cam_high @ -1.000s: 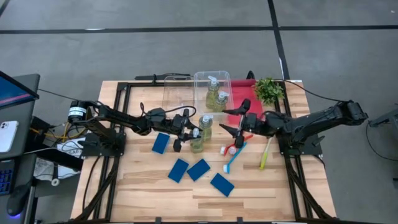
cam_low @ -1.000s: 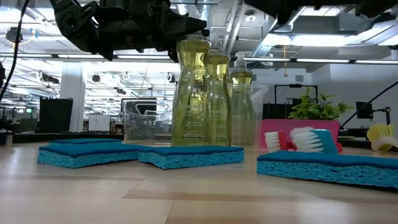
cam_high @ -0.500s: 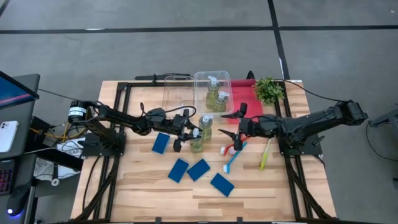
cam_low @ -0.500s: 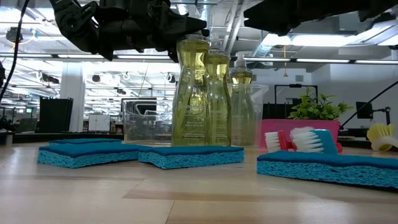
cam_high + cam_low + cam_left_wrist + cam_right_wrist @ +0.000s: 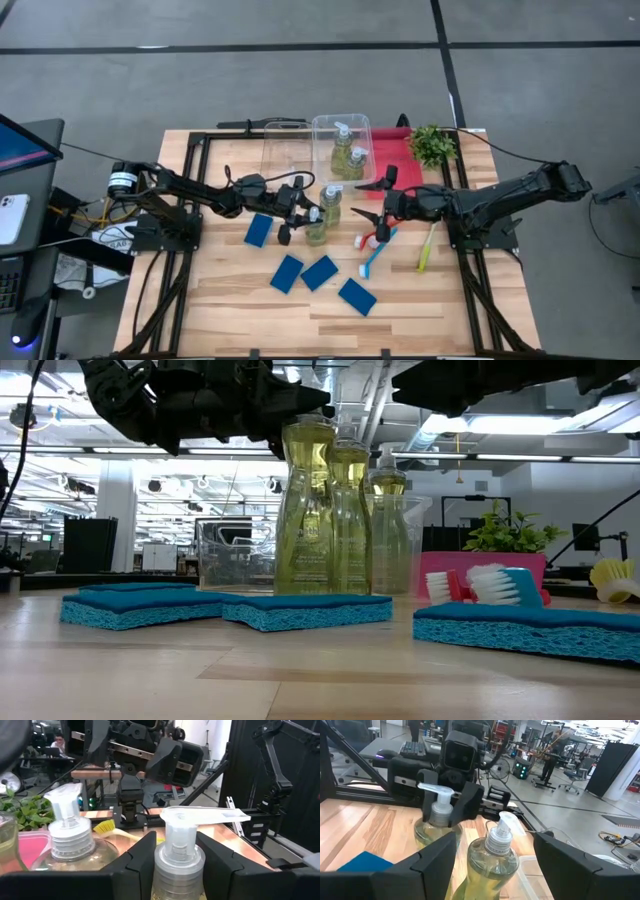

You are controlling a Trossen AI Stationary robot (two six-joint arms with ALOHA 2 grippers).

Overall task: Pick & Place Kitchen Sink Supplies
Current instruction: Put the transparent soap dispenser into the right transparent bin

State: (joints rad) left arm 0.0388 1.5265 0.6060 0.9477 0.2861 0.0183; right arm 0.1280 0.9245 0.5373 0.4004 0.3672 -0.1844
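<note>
Two clear pump bottles of yellow-green liquid stand side by side on the table. My left gripper [image 5: 312, 214] reaches in level from the left and is shut on the near bottle [image 5: 317, 232]. My right gripper [image 5: 372, 198] is open and level on the right. The far bottle [image 5: 492, 855] stands just ahead of its spread fingers, untouched. Two more bottles [image 5: 346, 152] stand in a clear bin. Several blue sponges [image 5: 320, 271] lie flat on the table. Red [image 5: 373, 236], blue [image 5: 378, 253] and yellow-green [image 5: 427, 246] brushes lie below my right arm. My left gripper has the near bottle's ribbed collar [image 5: 161, 862], just under the pump head, between its two fingers, one on each side. The fingers come level from the table's left. The bottle stands upright with its base on the table [image 5: 305, 585].
A second clear bin [image 5: 288, 148] stands beside the one holding bottles [image 5: 340, 122] at the far edge. A red tray [image 5: 398, 160] and a small green plant [image 5: 433, 143] are at the far right. Bare wood lies near the front edge.
My right gripper has tipped toward level, and its open fingers have come toward the table's left, nearer the far bottle. Both bottles stand where they were.
</note>
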